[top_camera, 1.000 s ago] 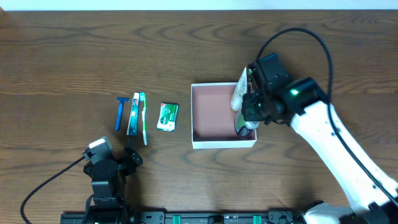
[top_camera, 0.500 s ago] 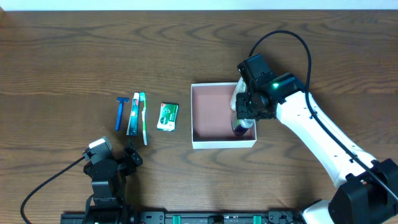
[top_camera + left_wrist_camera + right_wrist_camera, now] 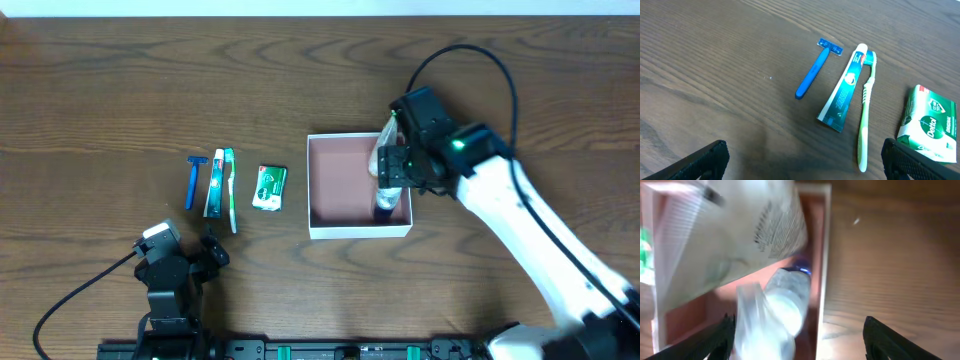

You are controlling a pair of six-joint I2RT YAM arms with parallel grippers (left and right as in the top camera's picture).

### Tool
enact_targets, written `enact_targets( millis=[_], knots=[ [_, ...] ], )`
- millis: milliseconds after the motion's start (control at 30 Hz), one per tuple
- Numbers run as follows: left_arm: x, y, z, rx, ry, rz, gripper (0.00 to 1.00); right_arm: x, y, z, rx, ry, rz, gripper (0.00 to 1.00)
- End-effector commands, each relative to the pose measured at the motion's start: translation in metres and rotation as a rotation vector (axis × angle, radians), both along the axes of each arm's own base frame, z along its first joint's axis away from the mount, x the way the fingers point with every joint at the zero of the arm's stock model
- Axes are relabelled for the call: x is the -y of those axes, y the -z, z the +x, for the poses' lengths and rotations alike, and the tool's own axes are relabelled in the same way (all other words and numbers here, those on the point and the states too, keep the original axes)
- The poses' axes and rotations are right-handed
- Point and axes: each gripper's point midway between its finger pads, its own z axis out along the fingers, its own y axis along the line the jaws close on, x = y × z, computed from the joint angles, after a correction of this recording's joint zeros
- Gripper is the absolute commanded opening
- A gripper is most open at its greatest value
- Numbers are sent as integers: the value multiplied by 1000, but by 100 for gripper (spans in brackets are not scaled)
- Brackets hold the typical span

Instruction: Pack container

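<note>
Right arm over the container, two items at its right wall.
The container point(image 3: 340, 185) sits mid-table. The right gripper point(image 3: 799, 327) hangs above its right side, fingers spread and not clamped on anything. Between them lies a clear bottle point(image 3: 782, 300), tucked along the wall, probably to keep the floor free. A white tube point(image 3: 740, 235) leans across the back-right corner and may need a nudge flat. The razor point(image 3: 192, 181), toothpaste point(image 3: 214, 184), toothbrush point(image 3: 231, 190) and soap point(image 3: 269, 187) are lined up left of the container, not yet packed. The left gripper point(image 3: 805, 152) sits near them, jaws apart, empty.
</note>
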Motion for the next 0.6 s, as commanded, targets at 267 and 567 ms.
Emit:
enact_targets(
  millis=[267,567],
  knots=[
    [-2,7,-2,-13,-8,0,98,153,-131,-13,450,436,-76,99],
    [-2,7,-2,-14,-8,4,98,214,-130,-22,430,639,-50,99]
  ],
)
